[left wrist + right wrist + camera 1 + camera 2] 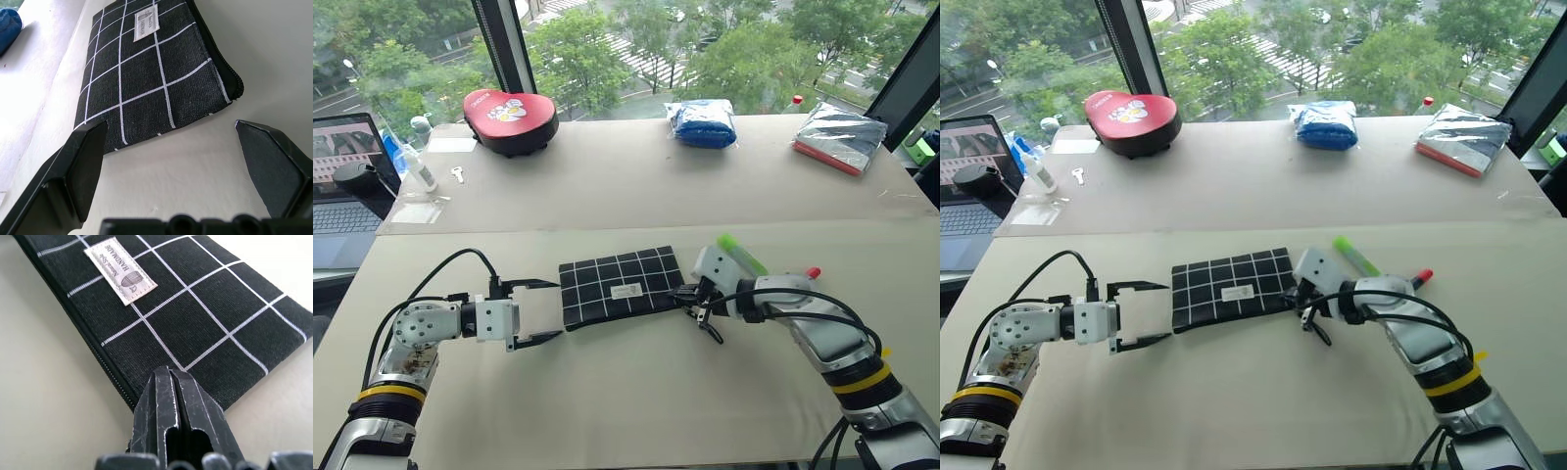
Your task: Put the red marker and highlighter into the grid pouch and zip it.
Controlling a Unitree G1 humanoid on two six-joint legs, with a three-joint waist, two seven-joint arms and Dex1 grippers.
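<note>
A: We see the flat black fabric grid pouch point(623, 285) with thin white lines lying on the pale table point(636, 392), its small white label facing up; the zipper edge runs along the side nearer us; in the left wrist view that edge looks closed at the pouch's left end.

B: Agreed; our left gripper point(540, 312) sits just beside the pouch's left end, its two black fingers spread wide and holding nothing; the pouch end lies ahead of the open gap, apart from both fingers.

A: Our right gripper point(172, 382) has its fingers pressed together at the pouch's right end, close to the zipper corner; whether anything is pinched between them we cannot tell.

B: The translucent light-green highlighter point(1355, 256) lies on the table just behind the right wrist; the red marker point(1419, 279), only its red end showing, lies beyond the right forearm; both are outside the pouch.

A: Farther back we see a red heart-shaped case point(511, 118), a blue packet point(703, 122), a silver foil packet point(840, 136); a laptop point(342, 186) stands off the table's left.
</note>
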